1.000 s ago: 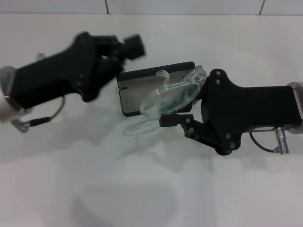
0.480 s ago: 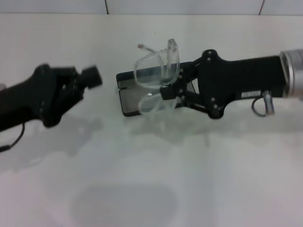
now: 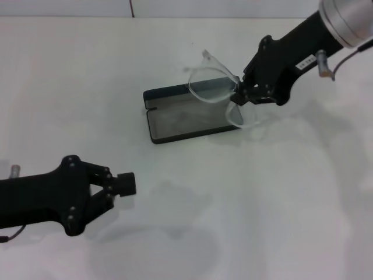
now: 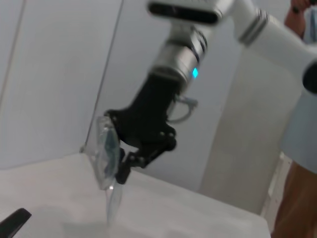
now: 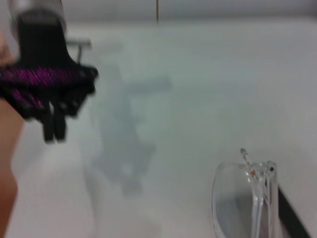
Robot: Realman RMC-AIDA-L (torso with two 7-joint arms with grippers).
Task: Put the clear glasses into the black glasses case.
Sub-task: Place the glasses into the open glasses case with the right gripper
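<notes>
Clear glasses [image 3: 213, 87], transparent plastic, pinched by R gripper [image 3: 238, 97] fingers over open matte black glasses case [image 3: 189, 114]; L gripper [image 3: 119, 188] fingers closed.

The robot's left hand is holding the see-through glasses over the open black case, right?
Not quite. It is the right hand that holds the clear glasses over the open black glasses case; the head view shows this. The left hand is off to the side, well above the table, away from the case.
</notes>
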